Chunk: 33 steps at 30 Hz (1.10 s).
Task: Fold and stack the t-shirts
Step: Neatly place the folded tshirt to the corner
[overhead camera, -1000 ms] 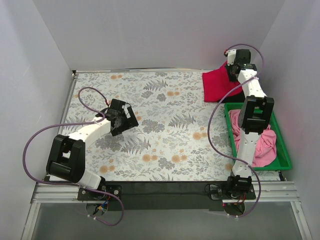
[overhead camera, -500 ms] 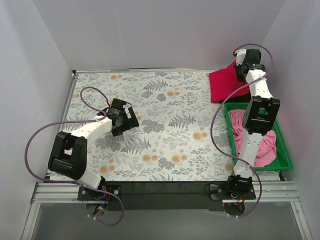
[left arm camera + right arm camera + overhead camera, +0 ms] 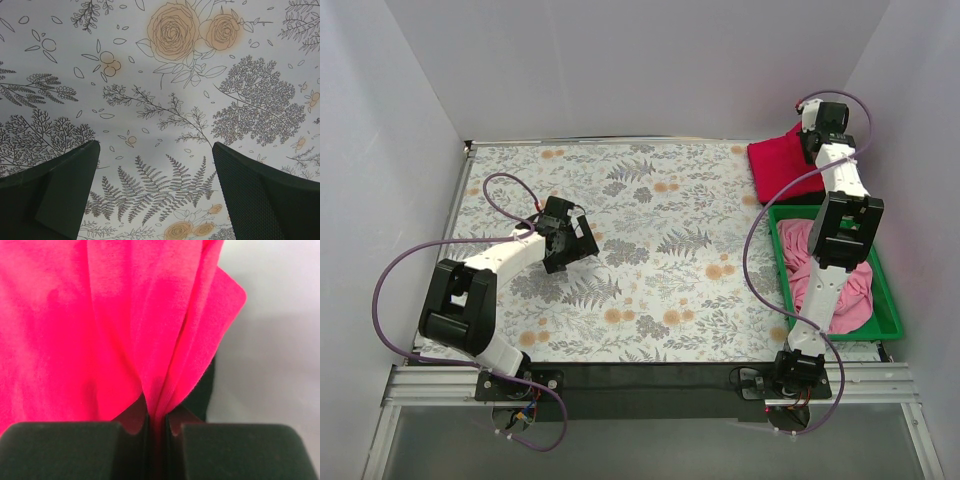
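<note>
Crimson cloth fills the far right corner of the table in your overhead view: one crimson t-shirt (image 3: 782, 165), folded, with the right gripper (image 3: 815, 148) at its far edge. A dark strip shows at its near edge, one black t-shirt (image 3: 800, 196), just beyond the single green bin (image 3: 893, 318). In the bin lies a heap of pink t-shirts (image 3: 845, 285); you cannot count them from here. Your left gripper (image 3: 578, 243) hovers over the floral tablecloth (image 3: 660, 290), left of centre and well apart from every shirt.

From your left wrist, the left gripper (image 3: 155, 200) shows two dark fingers (image 3: 65, 195) standing wide apart. Only the tablecloth (image 3: 165, 115) lies between them, and nothing is held.

From your right wrist, the right gripper (image 3: 157, 422) has its jaws pinched nearly together on a fold of the crimson t-shirt (image 3: 100, 315). The cloth fans up and away from the fingers. A sliver of the black t-shirt (image 3: 202, 392) shows behind the fold, against a pale wall (image 3: 280, 340).
</note>
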Available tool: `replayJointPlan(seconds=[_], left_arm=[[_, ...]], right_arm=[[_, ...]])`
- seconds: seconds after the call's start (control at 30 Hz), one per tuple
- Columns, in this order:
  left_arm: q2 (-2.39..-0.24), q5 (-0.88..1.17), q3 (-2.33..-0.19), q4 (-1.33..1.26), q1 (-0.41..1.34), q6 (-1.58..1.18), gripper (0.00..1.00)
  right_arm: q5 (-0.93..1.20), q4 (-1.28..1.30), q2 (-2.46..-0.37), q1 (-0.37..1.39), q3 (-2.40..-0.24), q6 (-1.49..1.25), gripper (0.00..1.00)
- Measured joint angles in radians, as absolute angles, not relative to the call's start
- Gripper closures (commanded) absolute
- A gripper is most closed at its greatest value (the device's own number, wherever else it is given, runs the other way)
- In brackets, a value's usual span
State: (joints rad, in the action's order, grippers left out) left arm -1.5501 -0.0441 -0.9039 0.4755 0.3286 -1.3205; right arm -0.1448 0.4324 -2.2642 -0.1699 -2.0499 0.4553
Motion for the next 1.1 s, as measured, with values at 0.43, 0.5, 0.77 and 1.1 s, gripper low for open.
replayJointPlan(seconds=[0.43,0.5,0.77,1.1], left_arm=[[-1.551,-0.044,-0.912,0.494,0.329,-1.316,0.12],[-1.551,-0.044,-0.912,0.495,0.329,-1.316,0.12],[-1.550,-0.044,-0.914,0.499,0.329,-1.315,0.12],[-1.487,-0.070,-0.974,0.528,0.329,-1.309,0.10]], right_arm=[[-0.226,0.324,-2.276,-0.192,-1.971,0.453,0.85],[-0.234,0.311,-2.284,-0.192,-1.967,0.448,0.73],[-0.339,0.258,-2.292,-0.197,-1.948,0.420,0.37],[-0.481,0.240,-2.122,-0.178,-1.814,0.348,0.14]])
